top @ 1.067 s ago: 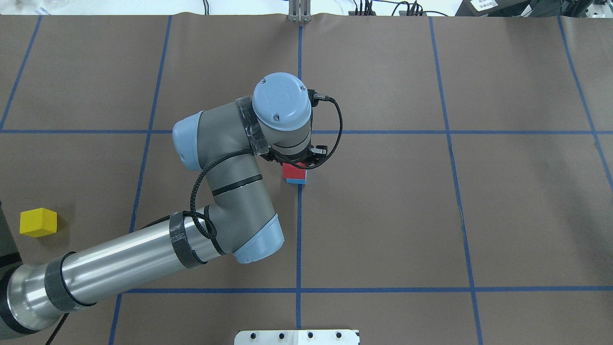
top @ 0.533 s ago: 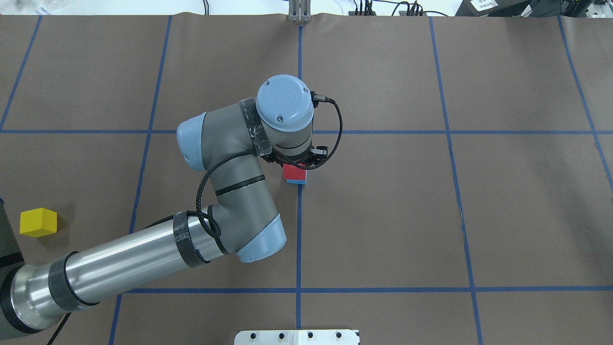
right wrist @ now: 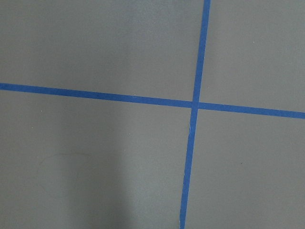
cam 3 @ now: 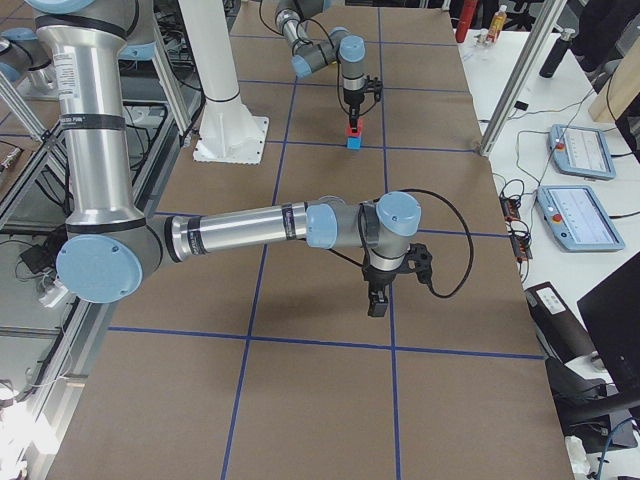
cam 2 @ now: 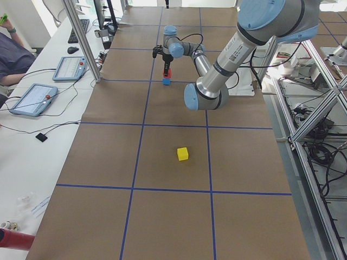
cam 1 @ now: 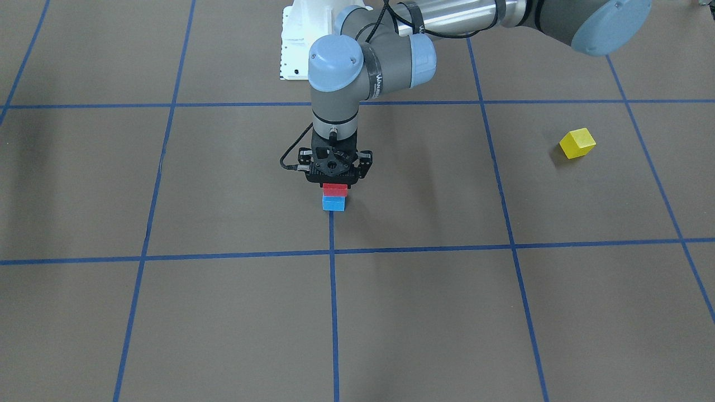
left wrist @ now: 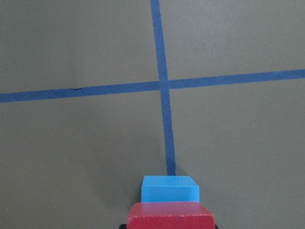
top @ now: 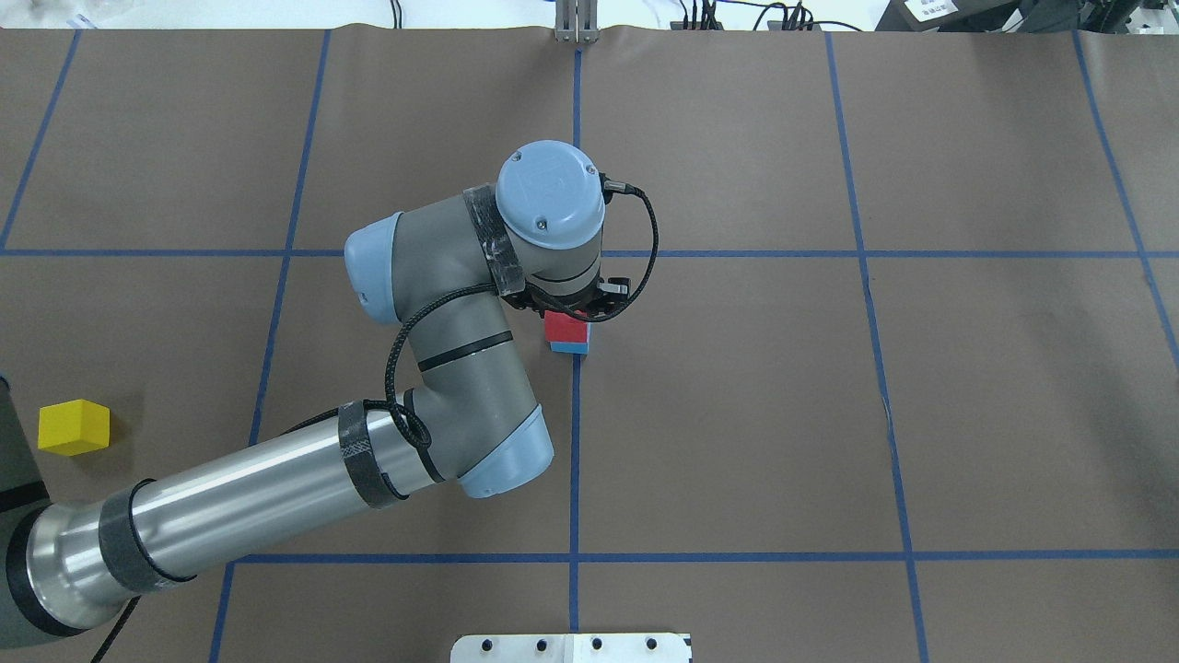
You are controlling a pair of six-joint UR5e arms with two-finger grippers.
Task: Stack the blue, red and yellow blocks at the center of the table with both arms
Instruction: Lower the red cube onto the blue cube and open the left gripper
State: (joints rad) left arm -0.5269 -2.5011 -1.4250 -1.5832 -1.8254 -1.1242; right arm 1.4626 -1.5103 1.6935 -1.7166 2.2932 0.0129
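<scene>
My left gripper (cam 1: 334,185) points straight down at the table's centre and is shut on the red block (cam 1: 334,190). The red block is held just above the blue block (cam 1: 333,204), which rests on the brown table by a blue tape line. In the left wrist view the red block (left wrist: 170,215) fills the bottom edge with the blue block (left wrist: 170,188) just beyond it. The yellow block (top: 74,427) lies alone far out on my left side. My right gripper (cam 3: 377,300) hangs well above bare table; I cannot tell whether it is open or shut.
The white robot base plate (top: 571,647) is at the table's near edge. A metal post (top: 576,23) stands at the far edge. A side bench with tablets (cam 2: 33,99) runs along the operators' side. Blue tape lines grid the table.
My left arm's wrist and elbow have shifted slightly to the right. The red block has stayed over the blue block. The yellow block has not moved.
</scene>
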